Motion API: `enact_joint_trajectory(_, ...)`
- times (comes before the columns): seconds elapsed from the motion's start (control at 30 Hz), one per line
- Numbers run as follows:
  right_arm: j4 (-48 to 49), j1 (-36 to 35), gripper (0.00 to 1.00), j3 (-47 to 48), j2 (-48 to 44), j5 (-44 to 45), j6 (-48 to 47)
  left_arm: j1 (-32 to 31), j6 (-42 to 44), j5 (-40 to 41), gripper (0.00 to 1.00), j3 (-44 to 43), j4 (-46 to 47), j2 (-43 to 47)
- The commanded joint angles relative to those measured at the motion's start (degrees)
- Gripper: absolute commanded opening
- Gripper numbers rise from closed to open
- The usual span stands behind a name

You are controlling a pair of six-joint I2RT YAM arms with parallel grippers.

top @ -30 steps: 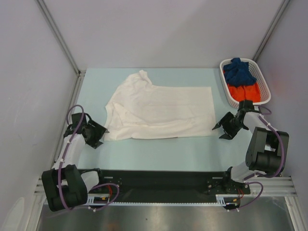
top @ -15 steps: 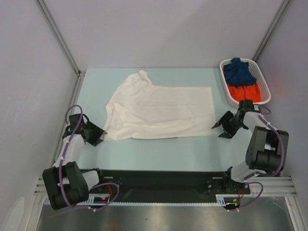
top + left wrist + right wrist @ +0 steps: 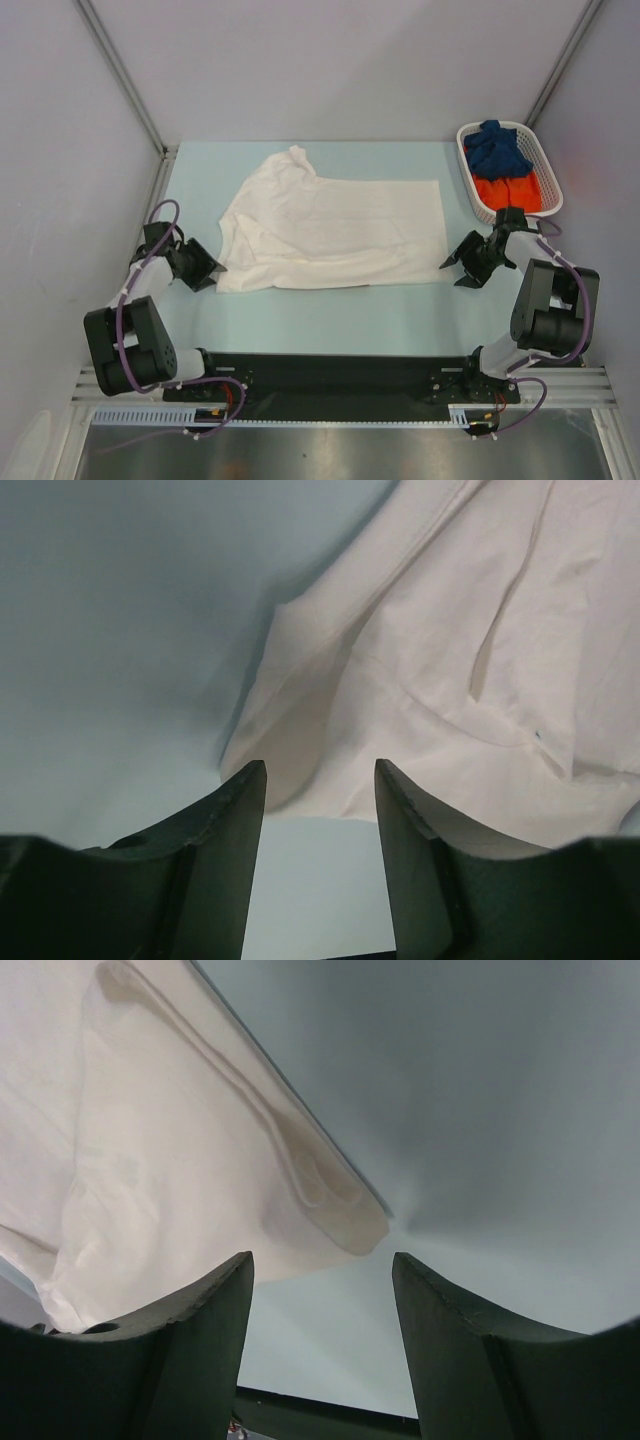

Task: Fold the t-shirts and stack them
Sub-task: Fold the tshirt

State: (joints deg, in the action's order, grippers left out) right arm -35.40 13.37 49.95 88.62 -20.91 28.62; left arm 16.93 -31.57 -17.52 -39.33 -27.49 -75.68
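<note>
**Left gripper** (image 3: 319, 770): The jaws stood apart with nothing between them. The fingers (image 3: 235, 850) pointed at the near left corner of the white t-shirt (image 3: 330, 230). That corner lay just ahead of the tips, and no contact could be seen. The low, level approach suited a pinch at the table surface, judging by the cloth edge centred in the gap.

**Right gripper** (image 3: 321, 1260): The jaws were likewise parted and empty. The near right corner of the same shirt lay just beyond the tips, slightly curled up from the table (image 3: 330, 320). The curl probably offered a lip for one finger to slide under.

**Workpiece**: The white t-shirt lay spread flat across the middle of the table. Its hem faced the right arm and its sleeve end faced the left arm. With one gripper at each near corner, the arrangement appeared set for a two-handed lift of the near edge, which would keep the fold line straight.

**Remaining stock**: A dark blue t-shirt (image 3: 497, 150) and an orange t-shirt (image 3: 505, 190) sat bunched in the white basket (image 3: 553, 200) at the far right, well apart from the working area. No stack was visible.
</note>
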Motion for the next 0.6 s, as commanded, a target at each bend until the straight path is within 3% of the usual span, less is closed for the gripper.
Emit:
enact_joint_trajectory(0.0,0.68,-0.18,0.64,1.64,0.85,-0.10,-1.20,0.56,4.76,-3.66,0.52,-3.55,2.43,-0.95)
enact_joint_trajectory(0.43,-1.34,-0.53,0.62,1.90,0.24,3.41,-1.29,0.48,8.19,-7.00,0.45,-7.51,3.14,-9.31)
enact_joint_trajectory(0.47,-1.43,-0.45,0.62,1.73,0.15,3.68,-1.29,0.56,8.28,-5.70,0.47,-7.69,2.53,-9.05)
enact_joint_trajectory(0.5,-1.43,-0.45,0.62,1.55,-0.02,3.85,-1.29,0.56,8.37,-4.90,0.56,-7.69,2.35,-8.79)
enact_joint_trajectory(0.57,-1.17,-0.45,0.61,1.29,-0.20,4.29,-0.94,0.47,7.93,-4.37,0.56,-7.43,3.22,-8.87)
